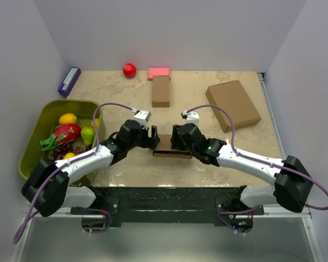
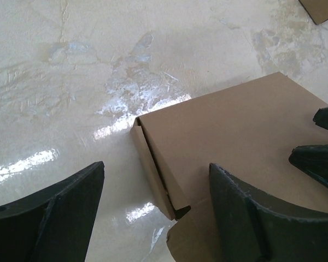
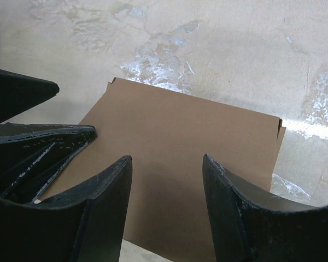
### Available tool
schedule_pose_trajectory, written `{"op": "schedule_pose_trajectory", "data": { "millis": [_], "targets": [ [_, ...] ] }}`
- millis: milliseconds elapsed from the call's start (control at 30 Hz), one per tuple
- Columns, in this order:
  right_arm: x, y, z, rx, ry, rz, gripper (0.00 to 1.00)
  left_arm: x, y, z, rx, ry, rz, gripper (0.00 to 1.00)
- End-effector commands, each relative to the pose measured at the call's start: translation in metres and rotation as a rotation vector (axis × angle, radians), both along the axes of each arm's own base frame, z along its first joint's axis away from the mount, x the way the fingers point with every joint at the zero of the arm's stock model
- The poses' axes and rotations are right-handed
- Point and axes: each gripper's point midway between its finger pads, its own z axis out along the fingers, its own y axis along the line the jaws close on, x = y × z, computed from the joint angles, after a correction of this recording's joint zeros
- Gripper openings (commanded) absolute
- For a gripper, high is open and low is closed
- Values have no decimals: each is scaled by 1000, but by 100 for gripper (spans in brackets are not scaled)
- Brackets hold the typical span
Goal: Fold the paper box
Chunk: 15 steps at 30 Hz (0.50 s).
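The paper box (image 1: pixel 172 153) is a small low brown cardboard box lying on the table between my two grippers, its lid down. In the left wrist view the paper box (image 2: pixel 235 125) shows its left side wall and a rounded tab at the near corner. My left gripper (image 1: pixel 155 136) is open; its jaws straddle that left edge (image 2: pixel 156 188), one finger (image 2: pixel 246 213) over the lid. My right gripper (image 1: pixel 174 139) is open and empty, hovering (image 3: pixel 167 188) just over the lid (image 3: pixel 191 136). Both grippers' fingertips are close together above the box.
A green bin (image 1: pixel 30 139) with fruit stands at the left. A narrow brown box (image 1: pixel 160 90), a pink block (image 1: pixel 159 72) and a red ball (image 1: pixel 129 69) lie at the back. A larger brown box (image 1: pixel 233 104) lies at the right, a purple-blue item (image 1: pixel 69 81) at the back left.
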Motion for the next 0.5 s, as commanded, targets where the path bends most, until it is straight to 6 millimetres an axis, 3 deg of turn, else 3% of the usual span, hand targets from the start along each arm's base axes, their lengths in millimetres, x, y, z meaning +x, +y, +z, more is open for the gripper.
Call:
{"op": "schedule_pose_trajectory", "data": {
  "millis": [0, 300, 467],
  "targets": [
    [-1, 2, 4, 61, -6, -17, 57, -2, 3, -6, -26, 3, 22, 81],
    [-15, -7, -25, 51, 58, -18, 56, -15, 11, -30, -9, 52, 28, 79],
    [-16, -8, -27, 45, 69, -21, 57, -17, 12, -30, -14, 51, 29, 79]
  ]
}}
